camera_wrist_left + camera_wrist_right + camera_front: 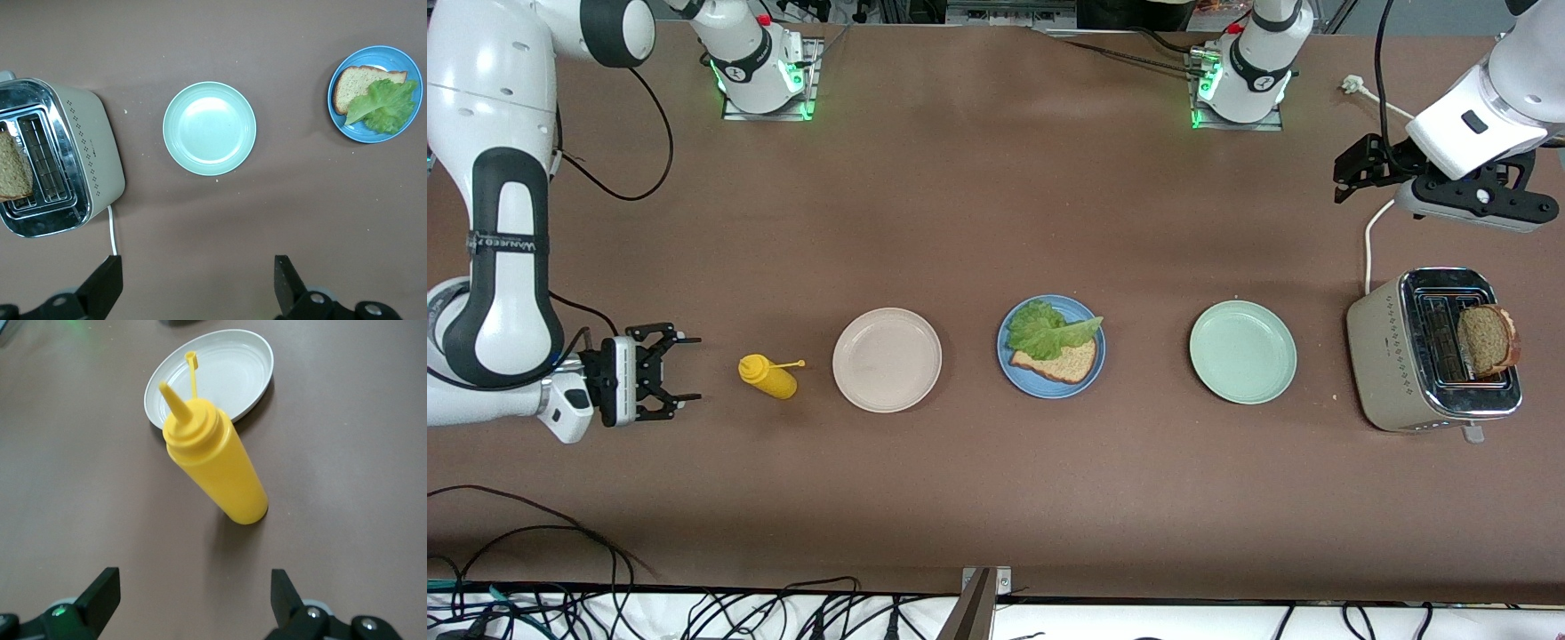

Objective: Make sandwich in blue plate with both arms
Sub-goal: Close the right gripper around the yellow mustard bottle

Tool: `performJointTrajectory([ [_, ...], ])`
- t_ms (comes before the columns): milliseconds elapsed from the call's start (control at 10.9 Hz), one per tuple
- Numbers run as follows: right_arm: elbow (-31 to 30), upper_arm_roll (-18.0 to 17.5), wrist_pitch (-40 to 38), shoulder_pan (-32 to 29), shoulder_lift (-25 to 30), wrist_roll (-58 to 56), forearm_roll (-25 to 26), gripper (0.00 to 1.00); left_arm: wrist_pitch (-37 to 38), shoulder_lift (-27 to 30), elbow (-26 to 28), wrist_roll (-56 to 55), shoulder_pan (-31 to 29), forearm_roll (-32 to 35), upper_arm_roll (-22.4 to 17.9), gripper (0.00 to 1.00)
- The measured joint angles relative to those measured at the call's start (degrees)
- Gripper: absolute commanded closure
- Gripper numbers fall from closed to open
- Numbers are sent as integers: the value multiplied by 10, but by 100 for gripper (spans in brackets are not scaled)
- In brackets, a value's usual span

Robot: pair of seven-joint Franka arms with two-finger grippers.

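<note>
The blue plate point(1032, 388) sits mid-table with one brown bread slice point(1060, 363) on it and a ruffled lettuce leaf point(1045, 327) lying over that slice's edge. A second bread slice point(1487, 340) stands in a slot of the toaster point(1432, 351) at the left arm's end. My left gripper point(1347, 173) hangs open and empty over bare table beside the toaster's cord; its wrist view shows the toaster point(87, 153), its slice point(13, 167) and the blue plate point(400, 61). My right gripper point(685, 369) is open, low, facing the yellow bottle point(213, 463).
A yellow squeeze bottle point(767, 376) stands between my right gripper and an empty cream-white plate point(887, 360). An empty mint-green plate point(1242, 351) lies between the blue plate and the toaster. A white cord point(1368, 249) runs from the toaster toward the arm bases.
</note>
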State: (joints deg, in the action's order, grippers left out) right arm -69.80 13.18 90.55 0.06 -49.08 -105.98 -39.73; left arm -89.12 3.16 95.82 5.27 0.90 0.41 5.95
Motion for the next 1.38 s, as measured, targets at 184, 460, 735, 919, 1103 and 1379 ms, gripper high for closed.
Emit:
performJointTrajectory([
  [184, 0, -1, 5, -3, -27, -53, -36, 0, 0, 0, 0, 0, 0, 0, 0, 0],
  [460, 0, -3, 6, -3, -54, -127, -89, 0, 0, 0, 0, 0, 0, 0, 0, 0],
  [735, 0, -3, 7, -3, -83, -205, -138, 0, 0, 0, 0, 0, 0, 0, 0, 0],
  [919, 0, -3, 12, -3, -99, -228, -157, 0, 0, 0, 0, 0, 0, 0, 0, 0],
  [1103, 0, -4, 19, -3, -106, -233, -175, 0, 0, 0, 0, 0, 0, 0, 0, 0],
  [1379, 0, -22, 36, -1, -115, -235, -186, 0, 0, 0, 0, 0, 0, 0, 0, 0],
])
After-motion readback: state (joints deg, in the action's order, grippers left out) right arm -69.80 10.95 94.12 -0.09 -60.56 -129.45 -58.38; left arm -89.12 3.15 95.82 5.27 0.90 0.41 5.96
